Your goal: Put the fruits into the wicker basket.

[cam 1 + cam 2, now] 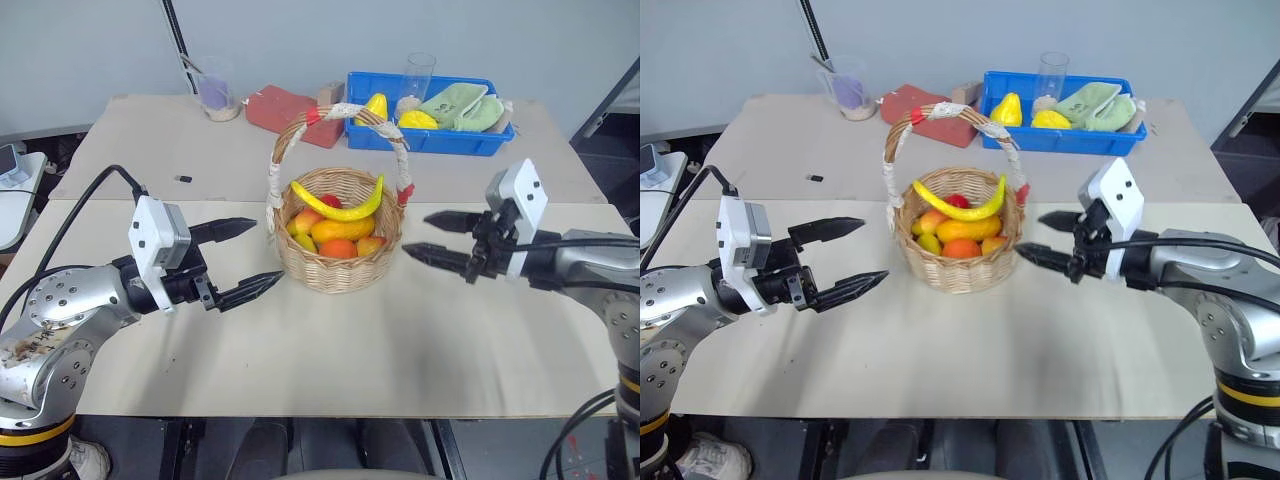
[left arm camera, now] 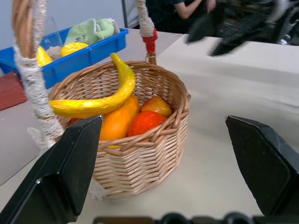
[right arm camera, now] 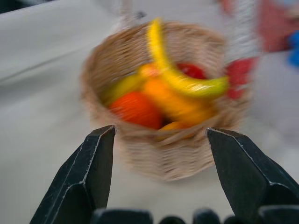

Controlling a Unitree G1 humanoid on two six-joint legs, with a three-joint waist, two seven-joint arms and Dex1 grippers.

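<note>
text: none legible | labels – brands: none | numbers – signs: none | checked: wicker basket [image 1: 338,262], blue plastic bin [image 1: 428,139], counter [image 1: 330,350] | every surface plain, no print

Banana [image 2: 100,100] atop mango [image 2: 117,122] inside wicker basket [image 2: 140,163]; left gripper [image 2: 177,172] spread wide, empty.

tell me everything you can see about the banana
The banana is curved, glossy bright yellow, with a greenish-dark tip at its upper end by the handle's red band. It lies on top of the other fruit in the wicker basket, spanning it from rim to rim, over the mango. Neither gripper touches it.
</note>
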